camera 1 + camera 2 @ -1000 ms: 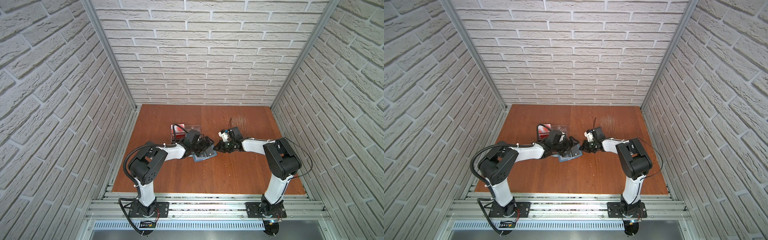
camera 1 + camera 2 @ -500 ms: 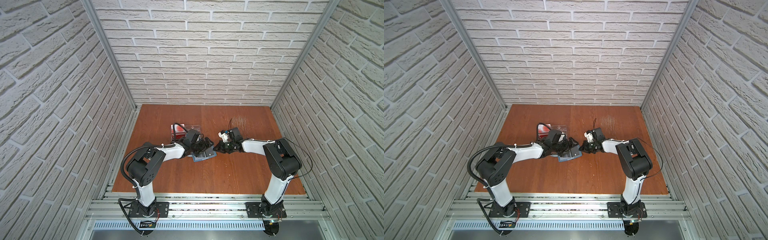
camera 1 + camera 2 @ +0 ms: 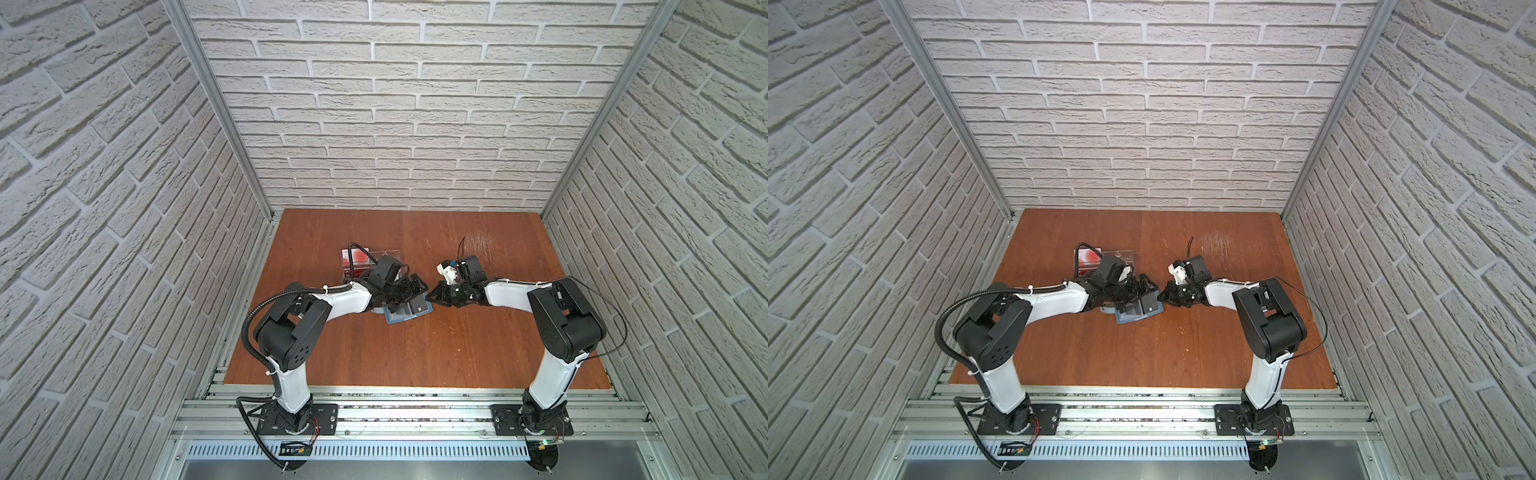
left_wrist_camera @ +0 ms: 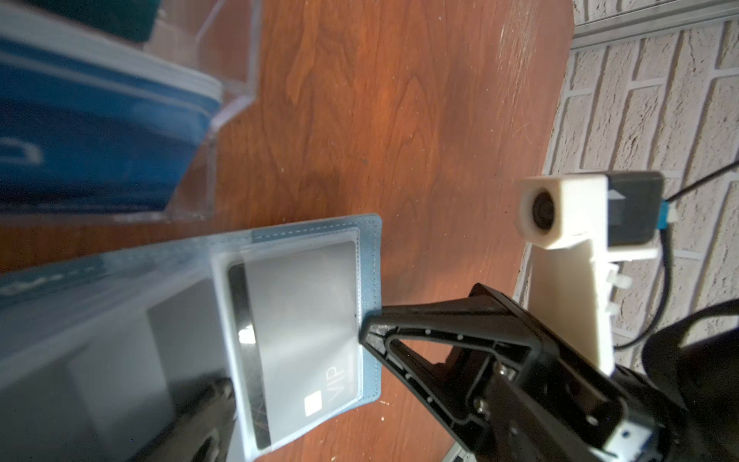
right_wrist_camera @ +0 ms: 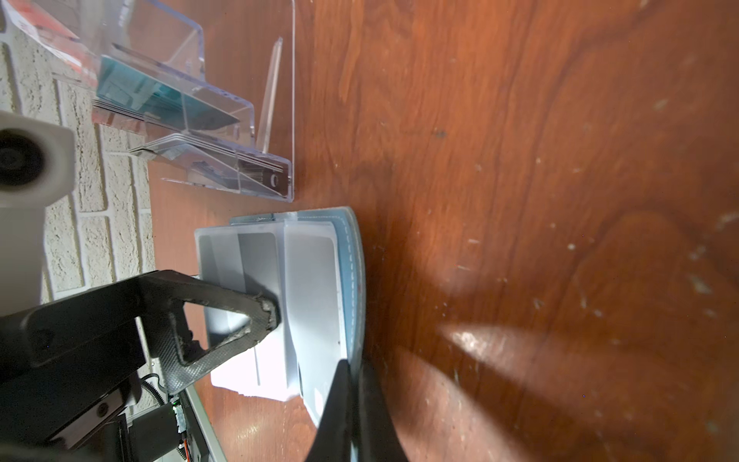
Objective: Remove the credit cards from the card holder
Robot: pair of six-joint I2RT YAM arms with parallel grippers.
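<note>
The slate-blue card holder lies open on the wooden table between my arms. Its clear sleeves face up, and a grey credit card marked VIP sits inside one. My left gripper is open over the holder. One of its fingers hovers above the sleeves. My right gripper is shut on the holder's blue edge nearest to it. In the left wrist view the right gripper's tip meets that edge.
A clear acrylic rack stands just behind the holder, beside the left wrist. It holds stacked cards, among them a white card with a red circle and blue ones. Brick walls enclose the table on three sides.
</note>
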